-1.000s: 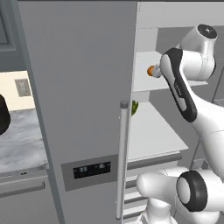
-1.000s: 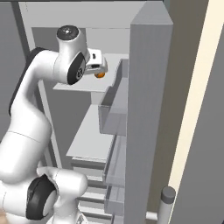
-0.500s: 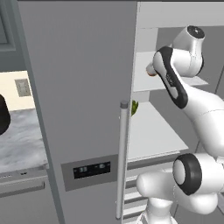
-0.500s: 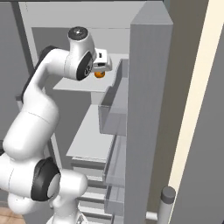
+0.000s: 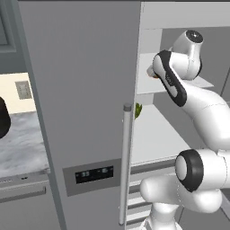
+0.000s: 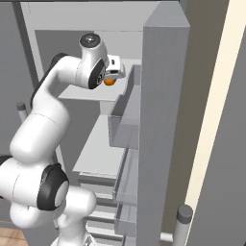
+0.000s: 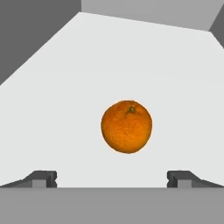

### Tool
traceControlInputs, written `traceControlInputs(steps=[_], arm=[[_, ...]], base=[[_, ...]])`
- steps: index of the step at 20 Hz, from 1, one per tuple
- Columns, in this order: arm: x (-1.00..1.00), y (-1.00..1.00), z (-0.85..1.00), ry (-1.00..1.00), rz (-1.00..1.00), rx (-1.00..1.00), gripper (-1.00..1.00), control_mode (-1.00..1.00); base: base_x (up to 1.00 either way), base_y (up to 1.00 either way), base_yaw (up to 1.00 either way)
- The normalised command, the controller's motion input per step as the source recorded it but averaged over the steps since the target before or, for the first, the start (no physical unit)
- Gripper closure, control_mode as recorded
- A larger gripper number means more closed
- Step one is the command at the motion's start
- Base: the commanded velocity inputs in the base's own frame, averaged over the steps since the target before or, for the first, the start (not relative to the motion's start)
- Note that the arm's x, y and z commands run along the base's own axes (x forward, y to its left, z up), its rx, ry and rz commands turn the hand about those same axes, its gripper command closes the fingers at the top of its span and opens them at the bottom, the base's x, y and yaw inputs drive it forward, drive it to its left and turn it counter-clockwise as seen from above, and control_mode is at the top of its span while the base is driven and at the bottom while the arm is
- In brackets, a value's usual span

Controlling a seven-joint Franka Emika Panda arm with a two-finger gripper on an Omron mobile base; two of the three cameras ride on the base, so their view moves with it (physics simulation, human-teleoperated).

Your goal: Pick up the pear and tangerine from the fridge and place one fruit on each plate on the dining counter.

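The tangerine, a bright orange ball, lies on the white upper shelf of the open fridge. My gripper stands open just short of it, with a dark tip to either side below the fruit and nothing between them. From the right base view, the white hand holds the gripper right above the tangerine on that shelf. In the left base view an orange sliver of the tangerine peeks out behind my forearm. The pear, the plates and the dining counter are out of view.
A green vegetable shows at the edge of the lower shelf. The shut fridge door carries a long bar handle and a dark display panel. Clear door bins hang close to my right. White drawers lie below.
The arm has swung up and further into the fridge, bringing the hand over the tangerine on the upper shelf. The jaws stay open.
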Motion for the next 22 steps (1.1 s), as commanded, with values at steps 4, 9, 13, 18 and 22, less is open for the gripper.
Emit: traceControlInputs(steps=[4,9,13,18,22], arm=[[0.21,0.0,-0.1,0.0,0.0,0.0,-1.0,-1.0],[0.24,0.0,-0.08,0.0,0.0,0.0,-1.0,-1.0],[0.19,-0.01,-0.04,0.0,0.0,0.0,-1.0,-1.0],[0.13,-0.03,-0.07,0.0,0.0,0.0,-1.0,-1.0],[0.03,-0.02,-0.06,0.0,0.0,0.01,-1.0,-1.0]], base=[[0.0,0.0,0.0],[0.0,0.0,0.0],[0.0,0.0,0.0],[0.0,0.0,0.0],[0.0,0.0,0.0]])
